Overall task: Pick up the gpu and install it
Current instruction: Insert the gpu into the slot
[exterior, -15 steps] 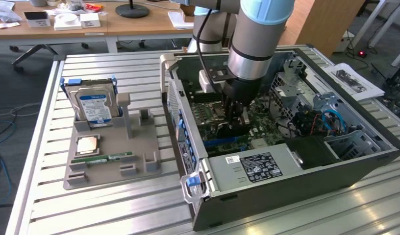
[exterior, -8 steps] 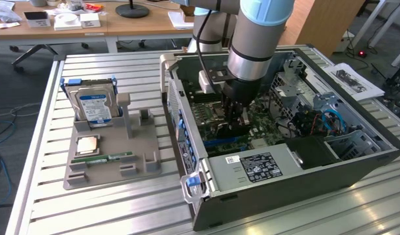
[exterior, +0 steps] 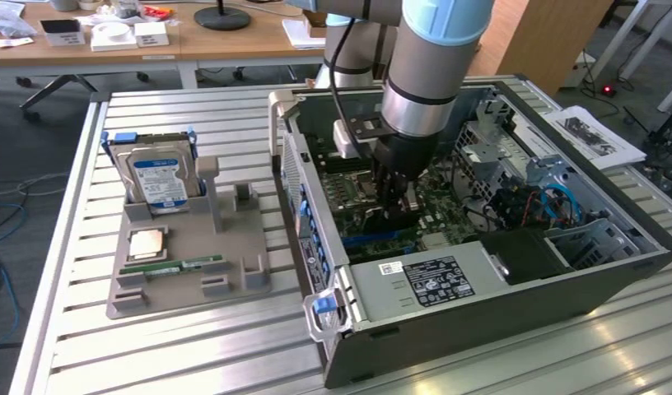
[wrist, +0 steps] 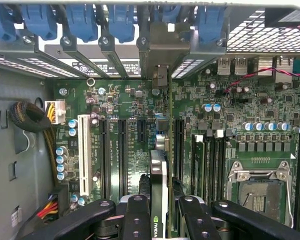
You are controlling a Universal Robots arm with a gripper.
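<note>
Green board on edge, dark-faced: the gpu [wrist: 158, 170] is clamped between the two jaws of the gripper [wrist: 162, 220], which grips it from above by its upper edge. I hold it inside the open case [exterior: 599, 271], over the motherboard [wrist: 115, 100], roughly midway between the case's long walls.

Its long axis runs straight away from the gripper toward the case's rear wall, parallel to the dark expansion slots [wrist: 122, 155] beside it. The silver bracket end is nearest the row of blue latches [wrist: 80, 22] on that wall. I judge it lined up over one slot; whether its lower edge touches that slot I cannot tell. A white slot [wrist: 83, 150] lies to one side of the card, the CPU socket [wrist: 257, 192] to the other.

The case lies on its side on a slatted metal table [exterior: 83, 346]. Near the table's edge on the exterior view's left sits a grey tray [exterior: 182, 288] holding a hard drive [exterior: 161, 181] upright and a RAM stick [exterior: 188, 266] flat. Wooden desks [exterior: 204, 41] stand beyond the table's far edge.
</note>
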